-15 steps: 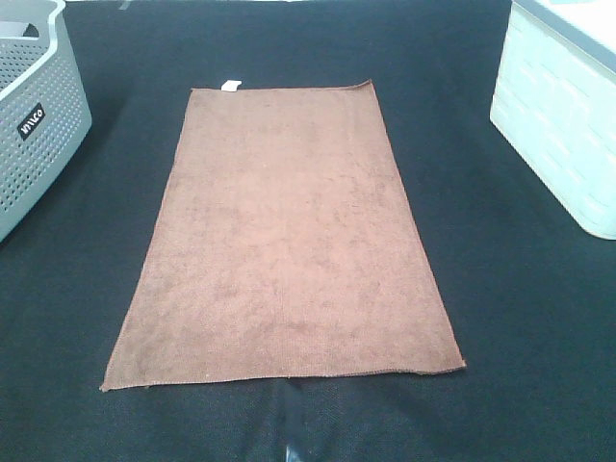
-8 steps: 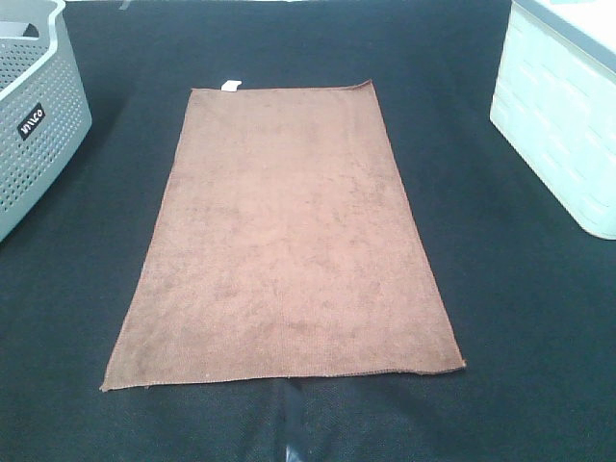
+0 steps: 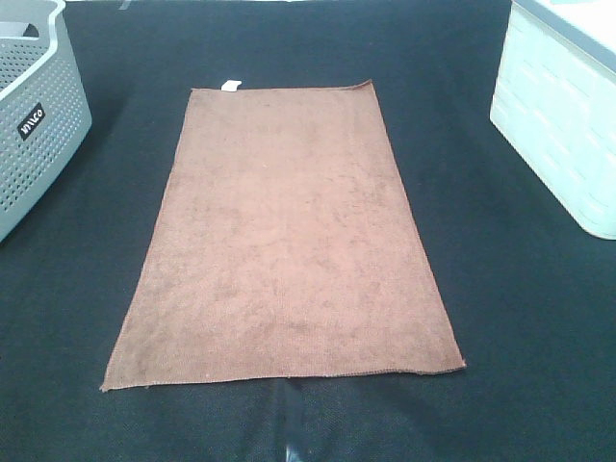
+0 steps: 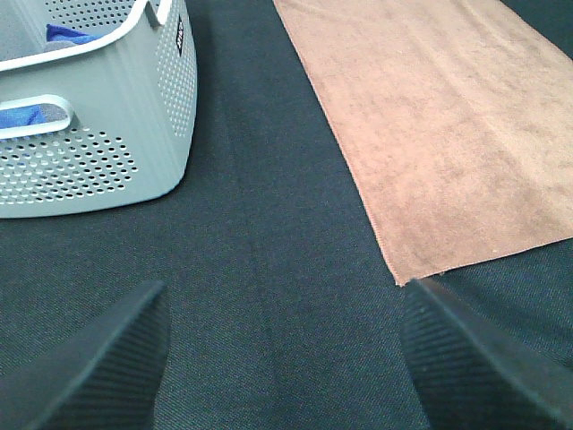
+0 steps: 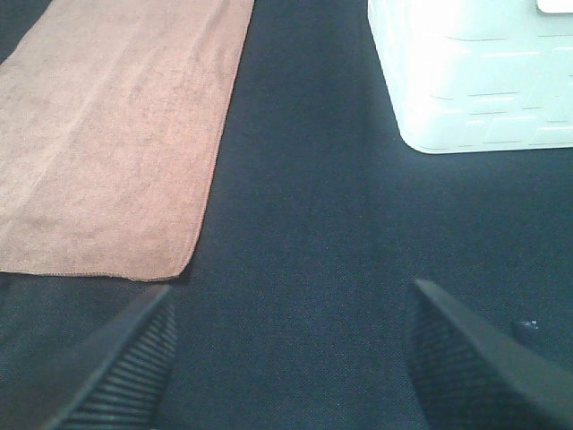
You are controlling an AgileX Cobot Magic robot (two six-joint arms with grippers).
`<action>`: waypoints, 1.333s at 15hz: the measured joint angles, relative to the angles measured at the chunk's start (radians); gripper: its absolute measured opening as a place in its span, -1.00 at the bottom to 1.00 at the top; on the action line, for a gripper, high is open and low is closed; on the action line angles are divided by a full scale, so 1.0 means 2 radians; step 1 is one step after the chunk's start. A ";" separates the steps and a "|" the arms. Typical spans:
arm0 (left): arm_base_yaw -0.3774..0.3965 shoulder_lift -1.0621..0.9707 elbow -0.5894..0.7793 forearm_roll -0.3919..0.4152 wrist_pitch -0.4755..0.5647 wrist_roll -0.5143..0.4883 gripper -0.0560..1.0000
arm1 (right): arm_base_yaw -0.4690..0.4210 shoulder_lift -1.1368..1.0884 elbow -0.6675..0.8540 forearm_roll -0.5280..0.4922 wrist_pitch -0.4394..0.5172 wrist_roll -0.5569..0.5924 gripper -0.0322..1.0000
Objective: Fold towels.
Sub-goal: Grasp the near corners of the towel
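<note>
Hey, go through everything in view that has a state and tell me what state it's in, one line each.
towel: unfolded, lying flat on the black mat.
grey basket: upright, with a blue item inside.
white basket: upright, contents hidden.
left gripper: open, empty.
right gripper: open, empty.

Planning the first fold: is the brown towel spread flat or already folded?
Spread flat. The brown towel lies as one layer on the black table, all four corners showing.
</note>
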 joint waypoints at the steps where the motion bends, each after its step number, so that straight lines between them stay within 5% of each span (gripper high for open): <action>1: 0.000 0.000 0.000 0.000 0.000 0.000 0.42 | 0.000 0.000 0.000 0.000 0.000 0.000 0.37; 20: 0.000 0.000 0.000 0.000 0.000 0.000 0.42 | 0.000 0.000 0.000 0.000 0.000 0.000 0.37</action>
